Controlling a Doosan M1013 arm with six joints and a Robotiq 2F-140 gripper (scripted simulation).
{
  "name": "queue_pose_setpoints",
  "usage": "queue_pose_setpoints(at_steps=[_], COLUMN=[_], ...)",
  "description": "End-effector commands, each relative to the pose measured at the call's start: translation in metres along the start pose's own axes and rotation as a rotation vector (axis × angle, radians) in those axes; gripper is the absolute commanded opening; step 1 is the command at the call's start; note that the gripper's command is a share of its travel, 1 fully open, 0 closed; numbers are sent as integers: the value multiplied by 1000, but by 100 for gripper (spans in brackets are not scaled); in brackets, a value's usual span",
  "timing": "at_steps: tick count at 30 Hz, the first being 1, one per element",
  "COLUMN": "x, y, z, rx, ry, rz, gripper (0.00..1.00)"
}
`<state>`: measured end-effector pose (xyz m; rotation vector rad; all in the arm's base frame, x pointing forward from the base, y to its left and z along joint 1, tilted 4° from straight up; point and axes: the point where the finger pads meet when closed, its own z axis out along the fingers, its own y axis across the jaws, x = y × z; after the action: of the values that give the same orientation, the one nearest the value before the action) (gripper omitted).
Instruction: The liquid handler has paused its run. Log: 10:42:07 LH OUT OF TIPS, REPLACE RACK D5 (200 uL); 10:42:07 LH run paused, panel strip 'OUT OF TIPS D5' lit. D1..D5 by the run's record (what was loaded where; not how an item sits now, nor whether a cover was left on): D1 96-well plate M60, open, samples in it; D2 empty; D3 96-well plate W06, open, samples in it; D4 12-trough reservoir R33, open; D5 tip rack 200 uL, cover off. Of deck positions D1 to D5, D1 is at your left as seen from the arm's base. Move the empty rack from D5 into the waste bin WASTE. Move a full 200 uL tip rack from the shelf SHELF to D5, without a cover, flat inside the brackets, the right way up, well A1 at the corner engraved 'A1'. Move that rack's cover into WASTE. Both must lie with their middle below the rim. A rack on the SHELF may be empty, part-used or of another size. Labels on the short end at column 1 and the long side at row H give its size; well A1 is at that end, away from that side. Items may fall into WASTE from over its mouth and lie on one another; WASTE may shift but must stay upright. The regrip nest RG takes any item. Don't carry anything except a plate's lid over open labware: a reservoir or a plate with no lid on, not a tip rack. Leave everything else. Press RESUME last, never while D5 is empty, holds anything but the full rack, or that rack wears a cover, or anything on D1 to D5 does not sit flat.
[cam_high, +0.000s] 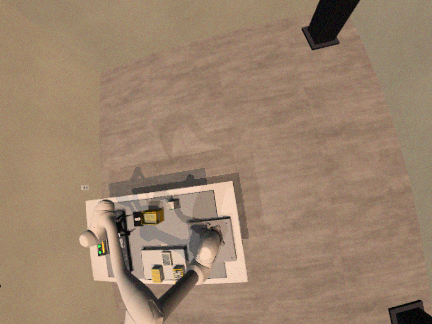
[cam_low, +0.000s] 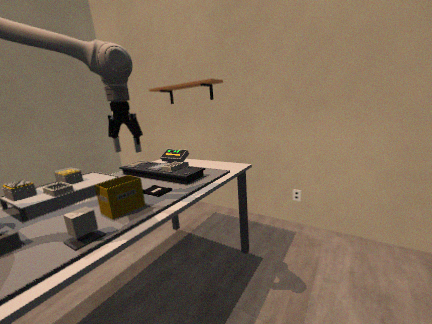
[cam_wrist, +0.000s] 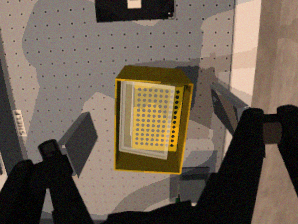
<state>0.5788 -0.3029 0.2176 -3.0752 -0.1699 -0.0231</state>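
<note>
One yellow rack (cam_wrist: 150, 120), its holes empty, lies tilted inside the yellow bin (cam_wrist: 123, 163).

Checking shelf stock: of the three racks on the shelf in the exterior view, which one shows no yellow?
The middle rack: it looks grey, while the left rack and right rack show yellow tops.

Top cam high overhead, far, looking straight down. Exterior low beside table (cam_low: 215, 172), facing wall. Wrist looks down, close, on yellow bin (cam_wrist: 150, 165); all share table.
</note>
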Motion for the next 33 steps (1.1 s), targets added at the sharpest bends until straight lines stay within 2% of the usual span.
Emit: queue_pose_setpoints(at_steps=[1,13,28,31,33], x=[11,70,70,84,84], y=[2,14,14,17,17], z=[0,-5,-5,-6,-6], rx=[1,1,1,1,1], ry=[-1,0,0,0,0], rz=[-43,-283,-534,-594,-594], gripper=[77,77,77,77,77])
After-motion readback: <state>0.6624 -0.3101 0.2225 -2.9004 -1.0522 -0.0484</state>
